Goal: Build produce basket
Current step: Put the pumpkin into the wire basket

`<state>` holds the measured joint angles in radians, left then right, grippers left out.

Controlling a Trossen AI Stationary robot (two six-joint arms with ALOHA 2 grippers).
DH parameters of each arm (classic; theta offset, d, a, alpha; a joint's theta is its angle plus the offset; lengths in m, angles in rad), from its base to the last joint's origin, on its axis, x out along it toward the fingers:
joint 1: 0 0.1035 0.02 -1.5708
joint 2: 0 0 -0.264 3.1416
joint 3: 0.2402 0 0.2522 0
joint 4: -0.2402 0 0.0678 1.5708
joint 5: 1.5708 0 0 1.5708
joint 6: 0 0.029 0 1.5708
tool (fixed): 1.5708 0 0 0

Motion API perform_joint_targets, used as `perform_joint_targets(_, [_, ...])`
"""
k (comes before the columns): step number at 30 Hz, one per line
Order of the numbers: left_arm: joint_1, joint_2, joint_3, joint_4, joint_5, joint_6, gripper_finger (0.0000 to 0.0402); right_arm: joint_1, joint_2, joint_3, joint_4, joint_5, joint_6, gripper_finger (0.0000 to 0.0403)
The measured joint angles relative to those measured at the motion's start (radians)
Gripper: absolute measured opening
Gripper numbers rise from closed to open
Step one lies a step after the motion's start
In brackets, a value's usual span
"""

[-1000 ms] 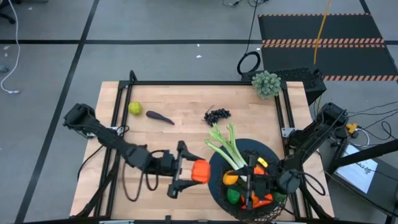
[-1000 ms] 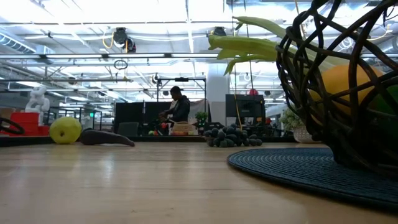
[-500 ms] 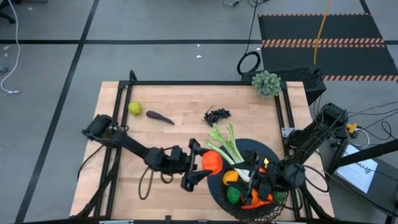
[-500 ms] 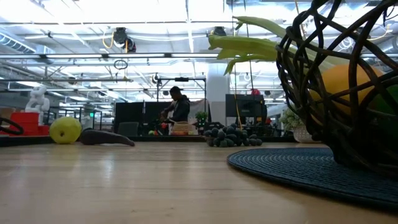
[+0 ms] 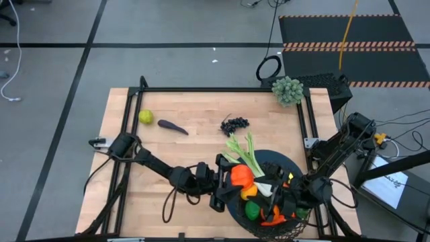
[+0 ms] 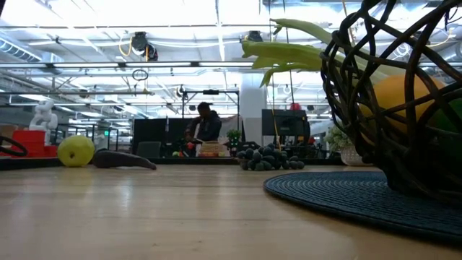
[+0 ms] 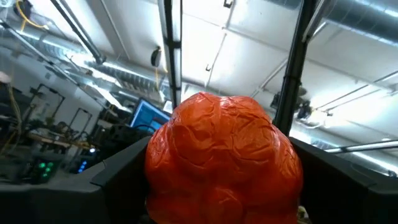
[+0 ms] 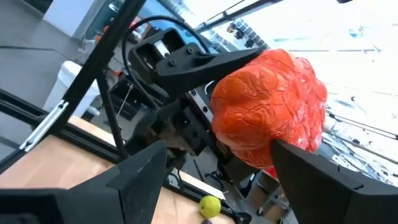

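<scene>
My left gripper point(image 5: 232, 183) reaches in from the table's left and is shut on the red-orange mango point(image 5: 241, 177), which hangs over the left rim of the black wire-mesh basket point(image 5: 236, 208). The basket holds an orange point(image 5: 249, 191), a lime point(image 5: 252, 210) and other produce. The celery stalk point(image 5: 243, 156) leans out over its far rim. My right gripper point(image 5: 278, 195) is open above the basket and faces the mango point(image 8: 267, 112). Grapes point(image 5: 234, 124), an eggplant point(image 5: 173, 126) and a lemon point(image 5: 146, 117) lie on the table. My left gripper pinches the mango point(image 7: 224, 155) between its two fingers, one on each side point(image 7: 155, 168). The fingers point(image 8: 199, 62) come tilted upward from the table's left. The mango is lifted clear of the table, above the basket's left rim.
A grey-green bumpy clump point(image 5: 287, 89) sits at the far right corner. The basket point(image 6: 397, 108) stands on a dark round mat point(image 6: 346, 195). Black frame rails point(image 5: 222, 89) run along the table's edges. Bare wood point(image 5: 175, 154) lies between the basket and the far produce. A person point(image 6: 208, 123) is in the room beyond.
My left gripper has carried the mango toward the table's right edge, from beside the basket to over its left rim, staying shut on it. My right gripper has stayed above the basket, tipping slightly toward the mango.
</scene>
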<state>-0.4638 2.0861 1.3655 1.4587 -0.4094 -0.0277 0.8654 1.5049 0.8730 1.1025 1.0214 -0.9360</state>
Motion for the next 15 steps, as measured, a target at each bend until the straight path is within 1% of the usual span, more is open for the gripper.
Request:
perform_joint_targets(2, [-0.003,0.0,0.002,-0.009,-0.006,0.018,0.0339,0.004,0.001,0.0,0.0,0.001,-0.004,0.0288])
perform_joint_targets(6, [-0.005,0.002,0.002,0.008,-0.021,0.037,0.0336,0.018,0.001,0.0,0.014,0.074,-0.047,0.0288])
perform_joint_targets(10, [-0.011,0.006,0.001,-0.002,0.008,0.018,0.0328,0.015,0.001,0.001,0.053,0.116,-0.046,0.0287])
perform_joint_targets(15, [-0.007,0.006,0.001,-0.005,-0.004,0.034,0.033,0.023,0.001,0.002,0.092,0.204,-0.099,0.0273])
